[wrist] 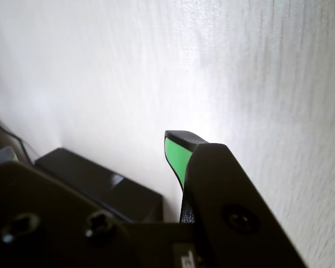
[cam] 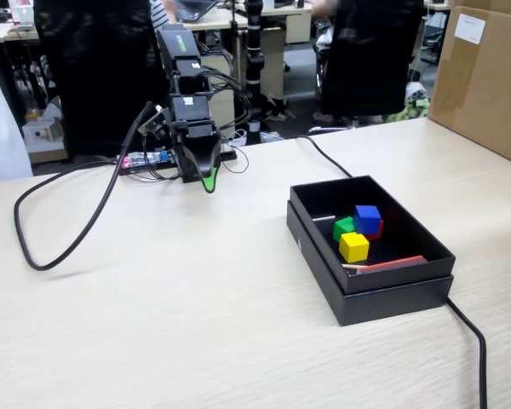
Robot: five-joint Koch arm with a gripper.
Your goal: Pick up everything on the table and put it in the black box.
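The table [cam: 196, 298] spans both views, pale and wood-grained. The black box [cam: 383, 294] sits on it, well to the right of the gripper [cam: 208, 181] in the fixed view and nearer the camera. The cable [cam: 68, 230] loops on the table to the left of the gripper in the fixed view. The gripper hangs tip-down just above the table near the arm's base, nothing in it; only one green-lined tip shows, so whether it is parted or closed cannot be told. Inside the box lie the blue cube [cam: 368, 218], resting on the red cube [cam: 376, 230], with the green cube [cam: 344, 227] and yellow cube [cam: 353, 247] touching them.
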